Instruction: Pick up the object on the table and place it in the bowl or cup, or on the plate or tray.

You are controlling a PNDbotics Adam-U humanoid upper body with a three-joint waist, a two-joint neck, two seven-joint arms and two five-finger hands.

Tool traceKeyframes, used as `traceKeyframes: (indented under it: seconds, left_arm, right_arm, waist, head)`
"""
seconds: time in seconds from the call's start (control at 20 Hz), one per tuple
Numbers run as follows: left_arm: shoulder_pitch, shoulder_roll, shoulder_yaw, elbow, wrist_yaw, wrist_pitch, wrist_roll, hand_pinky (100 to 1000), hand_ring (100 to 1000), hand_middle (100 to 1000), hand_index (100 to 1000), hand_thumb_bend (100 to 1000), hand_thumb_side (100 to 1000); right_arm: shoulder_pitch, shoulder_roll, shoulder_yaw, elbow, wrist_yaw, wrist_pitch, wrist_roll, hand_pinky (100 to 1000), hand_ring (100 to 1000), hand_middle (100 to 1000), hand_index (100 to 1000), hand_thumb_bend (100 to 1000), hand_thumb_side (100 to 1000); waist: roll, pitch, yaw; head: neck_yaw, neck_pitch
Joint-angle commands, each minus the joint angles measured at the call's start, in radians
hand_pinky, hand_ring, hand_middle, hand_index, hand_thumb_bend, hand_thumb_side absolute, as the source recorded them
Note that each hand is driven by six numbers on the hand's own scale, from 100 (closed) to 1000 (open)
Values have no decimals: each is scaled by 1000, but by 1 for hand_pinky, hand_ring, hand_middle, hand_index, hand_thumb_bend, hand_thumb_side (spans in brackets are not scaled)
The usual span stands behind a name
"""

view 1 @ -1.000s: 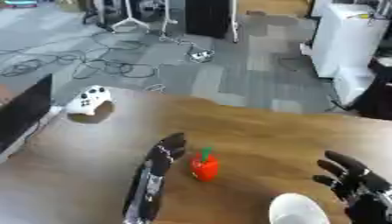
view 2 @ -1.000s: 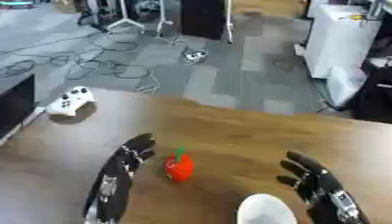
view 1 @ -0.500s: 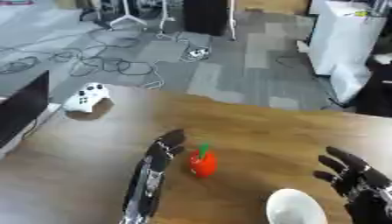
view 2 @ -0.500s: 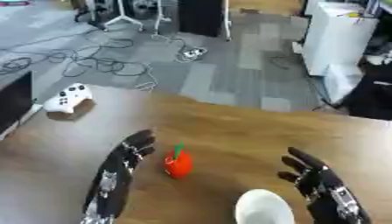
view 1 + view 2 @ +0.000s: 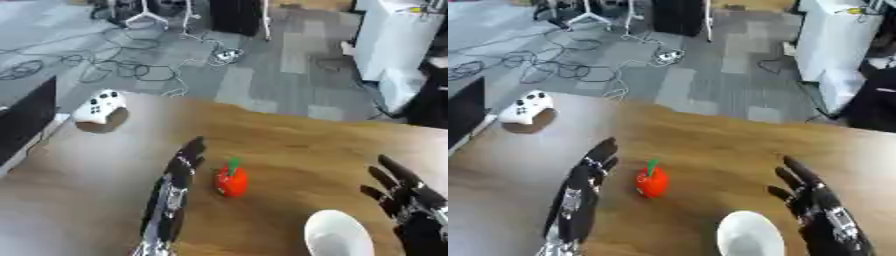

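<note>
Nothing of mine has really moved over the last second: both hands sit where they were, and the small shift of the table across the view is only my head camera tilting. My left hand (image 5: 577,200) is held well above the wooden table (image 5: 289,140), fingers straight and held together, pointing away from me, holding nothing. Its fingertips end just to the left of the red object (image 5: 231,181), but higher up, not touching it. That object is a small red fruit-shaped thing with a green stem, standing upright on the table between my two hands, nearer to the left one. My right hand (image 5: 815,202) shows at the lower right, fingers spread apart and relaxed, pointing up and away, also holding nothing; it is well apart from the red object. Just inside that hand, at the bottom edge of the view, is the white bowl (image 5: 749,235), only partly in frame, near the red object but not touching it. Farther out, a white game controller (image 5: 99,106) rests near the table's far left edge. Beyond the table the grey floor carries a tangle of cables (image 5: 114,65).
</note>
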Motion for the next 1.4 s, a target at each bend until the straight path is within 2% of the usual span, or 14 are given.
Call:
traceKeyframes:
  seconds: [0.05, 0.2, 0.3, 0.35, 0.5, 0.75, 1.0, 1.05, 1.1, 1.15, 1.3, 1.4]
  left_arm:
    - [-12, 1, -1, -14, -7, 0, 1, 908, 943, 886, 827, 555, 964]
    - [-14, 3, -2, -13, -8, 1, 0, 907, 943, 886, 828, 555, 963]
    - [-20, 7, -1, -8, -15, 5, 0, 904, 943, 887, 826, 561, 947]
    - [-28, 13, 0, -3, -26, 10, -2, 902, 941, 887, 827, 576, 941]
    - [-68, 35, 5, 13, -82, 28, -10, 887, 921, 873, 827, 622, 925]
    - [-145, 81, 10, 43, -180, 52, -29, 855, 887, 838, 823, 693, 888]
    - [-221, 131, 1, 130, -278, 65, -62, 818, 865, 833, 821, 755, 858]
    - [-236, 140, -1, 144, -298, 62, -67, 807, 859, 830, 818, 826, 853]
    - [-247, 146, -3, 154, -318, 52, -71, 806, 856, 832, 820, 790, 849]
    - [-258, 153, -6, 160, -339, 35, -77, 808, 859, 827, 817, 950, 845]
    - [-289, 172, -11, 198, -398, -3, -97, 810, 863, 831, 823, 959, 836]
    - [-306, 181, -14, 225, -437, -12, -109, 815, 866, 841, 831, 924, 840]
  right_arm:
    - [-8, -3, -3, -10, 0, -2, 2, 889, 981, 995, 930, 100, 865]
    - [-10, -5, -2, -9, 0, -1, 3, 886, 976, 990, 926, 100, 867]
    - [-10, -5, -1, -9, 1, 0, 3, 885, 974, 987, 924, 100, 868]
    - [-10, -6, -1, -8, 1, 1, 3, 883, 972, 985, 922, 100, 869]
    - [-10, -8, 3, -7, 1, 3, 6, 882, 970, 982, 919, 100, 873]
    - [-7, -13, 7, -6, 2, 8, 13, 880, 965, 976, 914, 100, 880]
    - [5, -23, 9, -4, 3, 10, 19, 877, 960, 971, 907, 100, 882]
    - [7, -24, 9, -3, 4, 11, 20, 876, 957, 968, 905, 100, 884]
    - [8, -25, 9, -3, 4, 11, 20, 876, 957, 967, 904, 100, 892]
    - [9, -26, 10, -4, 4, 11, 21, 875, 957, 965, 902, 100, 885]
    - [11, -27, 10, -4, 4, 12, 22, 874, 955, 963, 901, 100, 886]
    - [12, -27, 11, -6, 4, 13, 23, 872, 954, 962, 899, 100, 886]
  waist:
    - [3, -10, 1]
    - [4, -8, 2]
    - [5, -6, 2]
    - [6, -5, 1]
    - [8, -2, -5]
    - [14, 2, -17]
    - [24, -2, -23]
    - [26, -2, -24]
    - [26, -1, -25]
    - [27, -1, -27]
    - [28, 0, -32]
    - [27, 1, -36]
  head:
    - [-10, 0]
    - [-10, 0]
    - [-6, 10]
    - [3, 24]
    - [26, 56]
    - [43, 86]
    - [57, 111]
    - [59, 113]
    - [60, 115]
    - [61, 116]
    - [64, 118]
    - [65, 118]
